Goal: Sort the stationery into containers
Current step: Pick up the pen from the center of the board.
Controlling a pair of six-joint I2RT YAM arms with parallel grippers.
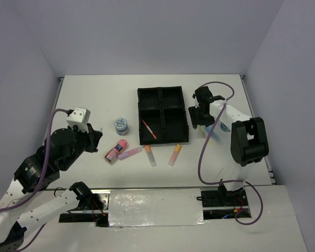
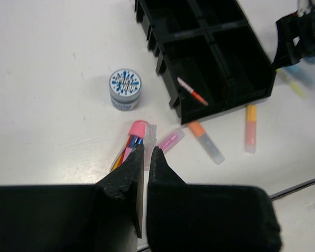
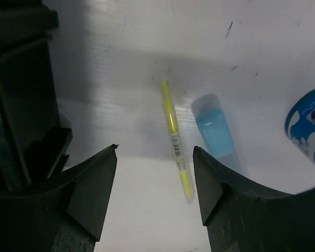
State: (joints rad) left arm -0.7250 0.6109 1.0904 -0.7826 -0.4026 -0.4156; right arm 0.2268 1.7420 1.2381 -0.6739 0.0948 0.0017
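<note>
The black tray (image 1: 138, 113) has four compartments; a thin orange pen (image 1: 149, 129) lies in the near left one. On the table in front of it lie a pink tube (image 1: 116, 150), a purple marker (image 1: 130, 153) and two orange markers (image 1: 150, 155) (image 1: 175, 155); a small jar stands to its left. My left gripper (image 1: 97, 137) is shut on a thin whitish item, raised to the left of the pink tube (image 2: 134, 131). My right gripper (image 3: 155, 148) is open just right of the tray, over a thin yellow pen (image 3: 175, 142). A blue marker (image 3: 216, 131) and a second small jar (image 3: 310, 128) lie to its right.
The tray's right wall (image 3: 21, 105) stands close to my right gripper's left finger. White enclosure walls close off the table at the back and both sides. A purple cable (image 1: 202, 152) loops beside the right arm.
</note>
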